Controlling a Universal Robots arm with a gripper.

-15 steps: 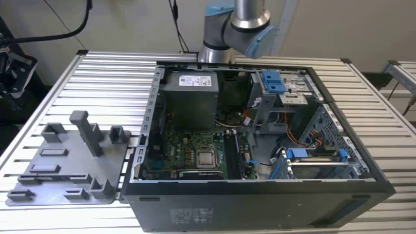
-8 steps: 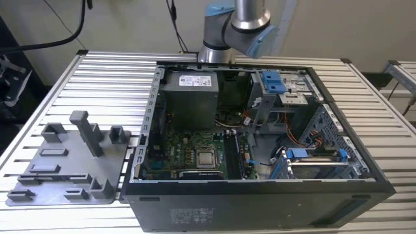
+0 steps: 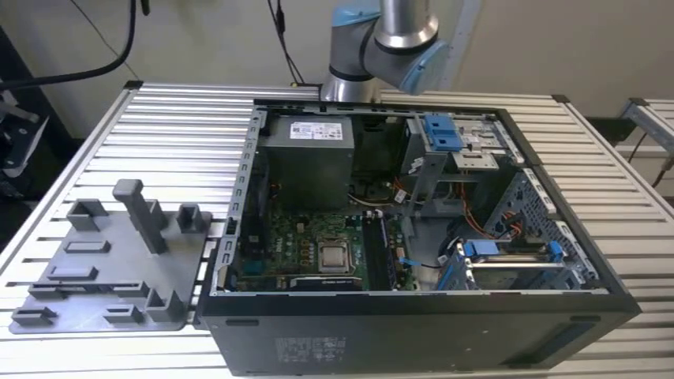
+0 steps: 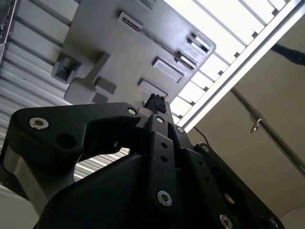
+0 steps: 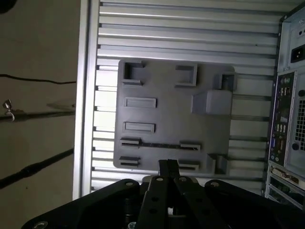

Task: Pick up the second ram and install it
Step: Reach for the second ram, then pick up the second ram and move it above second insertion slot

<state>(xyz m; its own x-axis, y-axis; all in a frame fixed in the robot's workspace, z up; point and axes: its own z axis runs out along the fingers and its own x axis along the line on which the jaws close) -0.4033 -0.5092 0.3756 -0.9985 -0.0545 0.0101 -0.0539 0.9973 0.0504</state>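
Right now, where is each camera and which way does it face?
Exterior view: off the arm, looking down on the open computer case and grey tray; the arm's joints show.
First wrist view: on the arm, facing squarely down past the tool onto the tray.
Second wrist view: on the arm, slanting past the tool across the tray.
Shared: the tray, in all three.

The arm (image 3: 392, 31) is cut off by the exterior view's top edge. In the first wrist view, the gripper (image 5: 167, 163) covers one edge of the grey tray (image 5: 167, 119); the computer case (image 5: 286, 109) is cropped. Occupancy of the memory slots (image 3: 374, 245) is too small to determine.
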